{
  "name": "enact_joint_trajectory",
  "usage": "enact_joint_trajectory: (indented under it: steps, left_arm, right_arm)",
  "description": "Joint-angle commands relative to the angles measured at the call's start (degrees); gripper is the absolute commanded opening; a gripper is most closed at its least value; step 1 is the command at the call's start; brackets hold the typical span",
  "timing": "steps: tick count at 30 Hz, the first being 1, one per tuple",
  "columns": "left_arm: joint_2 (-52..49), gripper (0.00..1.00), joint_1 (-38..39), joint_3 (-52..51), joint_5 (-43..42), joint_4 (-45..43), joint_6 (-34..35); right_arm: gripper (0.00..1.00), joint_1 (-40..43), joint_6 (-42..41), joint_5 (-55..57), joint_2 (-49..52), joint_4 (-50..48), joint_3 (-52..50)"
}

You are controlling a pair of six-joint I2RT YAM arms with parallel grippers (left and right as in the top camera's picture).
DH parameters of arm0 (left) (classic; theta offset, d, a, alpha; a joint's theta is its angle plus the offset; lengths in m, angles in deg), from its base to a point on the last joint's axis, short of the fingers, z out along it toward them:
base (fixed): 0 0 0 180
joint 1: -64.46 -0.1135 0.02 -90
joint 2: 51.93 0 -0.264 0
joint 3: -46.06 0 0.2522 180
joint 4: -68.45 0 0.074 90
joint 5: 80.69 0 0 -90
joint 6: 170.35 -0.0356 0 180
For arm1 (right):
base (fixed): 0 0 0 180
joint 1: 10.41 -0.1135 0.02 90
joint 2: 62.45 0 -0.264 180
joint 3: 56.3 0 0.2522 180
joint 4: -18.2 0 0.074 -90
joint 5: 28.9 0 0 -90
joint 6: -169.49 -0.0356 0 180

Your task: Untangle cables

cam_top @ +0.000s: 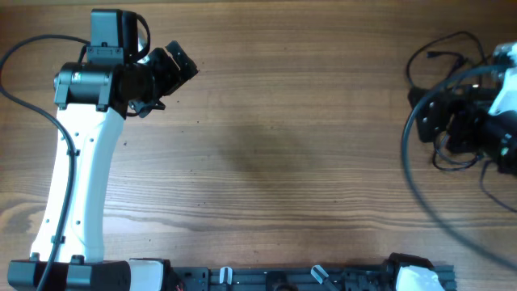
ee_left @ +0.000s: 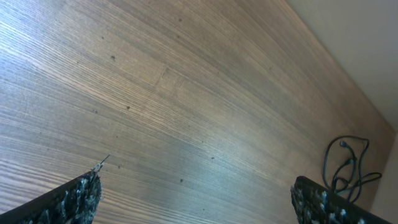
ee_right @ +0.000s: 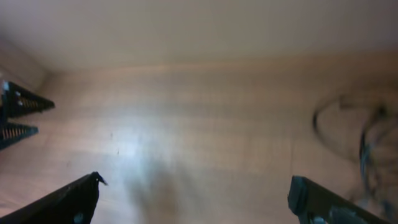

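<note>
The cables (cam_top: 443,58) are thin black cords in a loose tangle at the table's far right, partly hidden under my right arm. They show small at the right edge of the left wrist view (ee_left: 345,165) and blurred at the right of the right wrist view (ee_right: 367,143). My right gripper (cam_top: 426,121) hovers over the tangle's left side; its fingers (ee_right: 194,183) are wide apart with only bare table between them. My left gripper (cam_top: 171,79) is at the far left, well away from the cables, open and empty (ee_left: 196,186).
The wooden table (cam_top: 283,145) fills the view. A thick black arm wire (cam_top: 414,182) sweeps down the right side, and another (cam_top: 32,97) loops at the left. A black rail with arm bases (cam_top: 283,279) runs along the front edge.
</note>
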Motion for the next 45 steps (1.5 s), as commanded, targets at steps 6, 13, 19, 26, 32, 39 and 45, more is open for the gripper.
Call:
enact_joint_trajectory:
  steps: [6, 13, 19, 26, 32, 39, 45]
  left_arm:
    - [-0.39, 1.0, -0.2, 0.26, -0.5, 0.13, -0.66]
    - [-0.39, 1.0, -0.2, 0.26, -0.5, 0.13, -0.66]
    - [-0.39, 1.0, -0.2, 0.26, -0.5, 0.13, -0.66]
    - [-0.39, 1.0, -0.2, 0.26, -0.5, 0.13, -0.66]
    - [-0.39, 1.0, -0.2, 0.26, -0.5, 0.13, -0.66]
    - [-0.39, 1.0, -0.2, 0.26, -0.5, 0.13, -0.66]
    - [-0.39, 1.0, -0.2, 0.26, -0.5, 0.13, -0.66]
  right_arm:
    - [1.0, -6.6, -2.91, 1.7, -27.82, -43.85, -43.36]
    - [1.0, -6.62, -3.45, 7.06, -45.53, -68.41, -70.64]
    - [1.0, -7.15, -3.48, 11.91, -53.46, -74.82, -83.91]
    - [1.0, -7.15, -3.32, 12.87, -58.8, -78.07, -94.64]
    - [1.0, -7.13, -3.43, 13.4, -61.48, -73.07, -97.88]
    - [1.0, -7.13, -3.43, 13.22, -61.4, -70.05, -97.85]
    - [1.0, -7.13, -3.43, 13.22, -61.13, -70.05, -97.85]
